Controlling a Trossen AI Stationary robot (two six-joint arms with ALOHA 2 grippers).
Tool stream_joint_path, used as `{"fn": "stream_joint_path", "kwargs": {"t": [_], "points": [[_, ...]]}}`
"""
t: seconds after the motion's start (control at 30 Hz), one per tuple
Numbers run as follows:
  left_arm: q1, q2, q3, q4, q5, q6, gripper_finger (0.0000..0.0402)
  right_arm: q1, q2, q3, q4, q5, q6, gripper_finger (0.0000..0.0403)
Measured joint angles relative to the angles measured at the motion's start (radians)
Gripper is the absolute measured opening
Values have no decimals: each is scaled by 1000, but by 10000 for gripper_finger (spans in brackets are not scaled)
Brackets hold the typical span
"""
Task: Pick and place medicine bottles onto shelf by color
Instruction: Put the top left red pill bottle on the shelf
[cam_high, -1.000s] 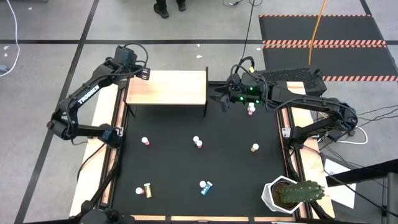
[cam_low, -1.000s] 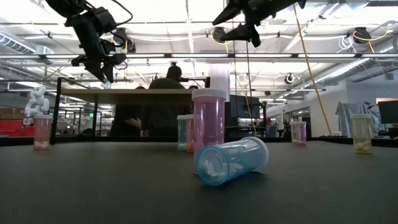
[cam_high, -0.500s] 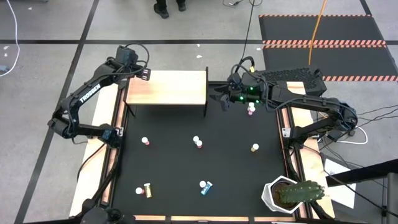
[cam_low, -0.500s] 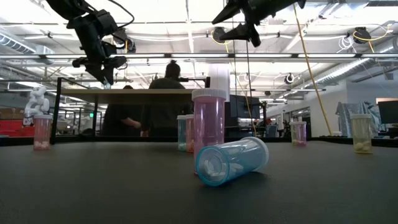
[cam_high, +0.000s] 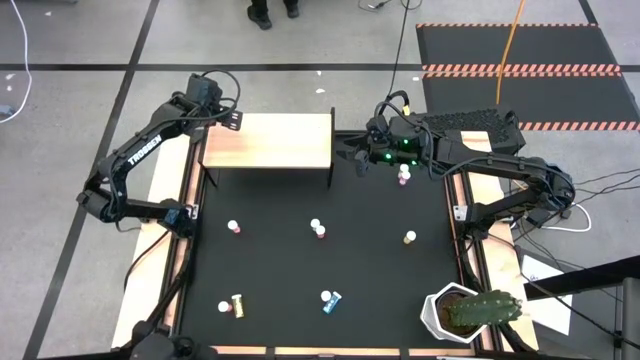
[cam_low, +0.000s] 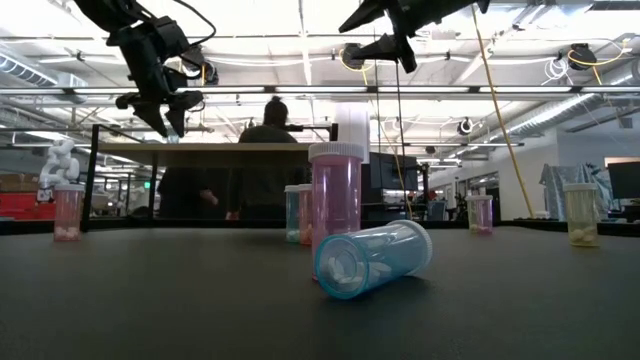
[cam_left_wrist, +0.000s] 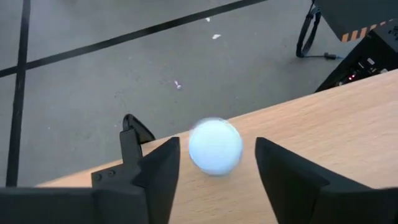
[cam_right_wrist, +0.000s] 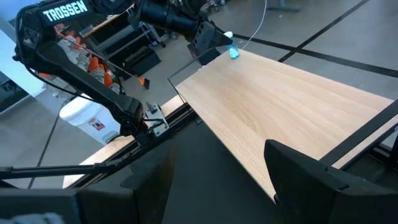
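**Releasing a blue bottle at the shelf corner**

Hovering over the far left corner of the shelf (cam_high: 268, 141), the left gripper (cam_high: 232, 119) has its fingers (cam_left_wrist: 158, 174) spread to either side of a small blue bottle (cam_left_wrist: 215, 146) with a gap on each side, so the bottle is let go. Seen from the right wrist, this blue bottle (cam_right_wrist: 233, 52) is at the shelf's corner just under the left gripper (cam_right_wrist: 214, 38); whether it already rests on the board cannot be told. The right gripper (cam_high: 358, 158) waits above the table mat (cam_high: 280, 260) just beside the shelf's right end, its fingers (cam_right_wrist: 308, 168) spread wide and holding nothing. A pink bottle (cam_high: 404, 176) stands close beside the right arm. More bottles are scattered over the mat: a pink one (cam_high: 234, 228) at the left, a pink one (cam_high: 318, 229) near the middle, a tan one (cam_high: 410, 237) at the right, a tan one (cam_high: 236, 304) lying at the near left, and a blue one (cam_high: 330, 299) lying on its side near the front edge. A potted cactus (cam_high: 470, 312) stands at the near right corner.
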Motion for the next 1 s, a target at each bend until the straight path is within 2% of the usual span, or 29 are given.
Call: {"fn": "stream_joint_path", "kwargs": {"t": [0.2, 0.4, 0.47, 0.53, 0.6, 0.7, 0.8, 1.0], "points": [[-1, -34, 4, -34, 2, -1, 262, 0, 0, 0, 0, 0, 10, 242], [-33, -102, 107, -144, 36, -1, 288, 1, -6, 0, 18, -16, 19, 242], [-59, -121, 152, -170, 36, 11, 293, 9, -5, 0, 106, -103, -11, 242], [-91, -134, 187, -186, 35, 33, 296, 37, -4, 0, 273, -211, -43, 242], [-123, -142, 217, -213, 37, 37, 296, 86, 3, 2, 469, -237, -78, 242], [-178, -161, 251, -242, 62, 36, 296, 157, 20, 3, 633, -203, -202, 241], [-231, -183, 247, -239, 91, 23, 296, 216, 35, 2, 631, -109, -278, 225], [-340, -200, 239, -344, 121, -64, 296, 306, 71, 1, 632, 58, -266, 136]]}}
